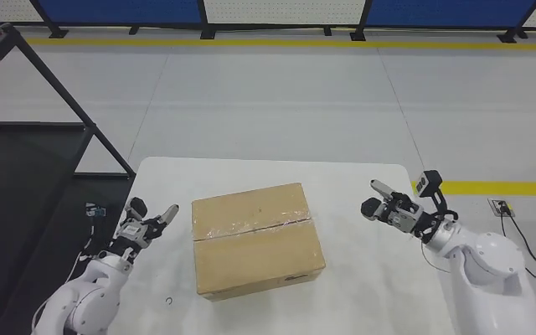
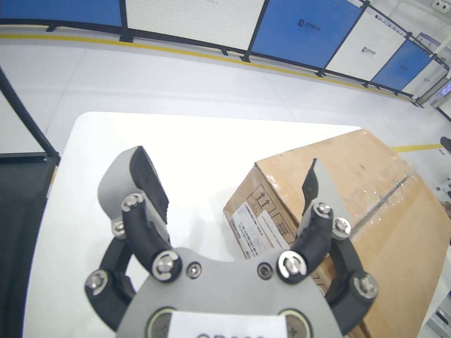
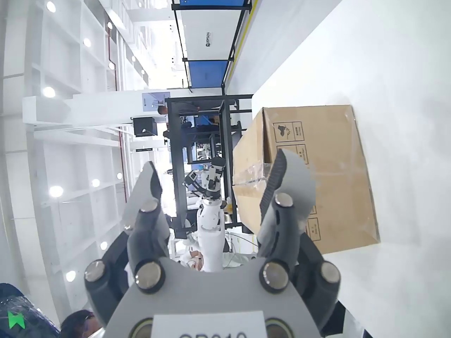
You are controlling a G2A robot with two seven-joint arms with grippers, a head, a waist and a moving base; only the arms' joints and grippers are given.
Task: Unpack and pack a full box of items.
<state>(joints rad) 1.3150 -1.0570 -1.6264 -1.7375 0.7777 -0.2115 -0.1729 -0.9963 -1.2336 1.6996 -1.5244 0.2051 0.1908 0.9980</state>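
Note:
A brown cardboard box [image 1: 255, 239] stands in the middle of the white table [image 1: 360, 180], its top flaps shut and taped along the seam. The same box [image 2: 370, 205] has a printed label on its side in the left wrist view, and the box [image 3: 317, 177] has handling marks in the right wrist view. My left gripper [image 1: 155, 211] hovers open just left of the box, empty. My right gripper [image 1: 373, 195] hangs open to the box's right, a short gap away, also empty. Both grippers [image 2: 225, 170] [image 3: 215, 170] have their jaws spread wide.
A black metal frame [image 1: 59, 142] stands off the table's left side. A small ring-shaped bit [image 1: 169, 302] lies on the table near the front left. Bare tabletop lies behind the box and to its right.

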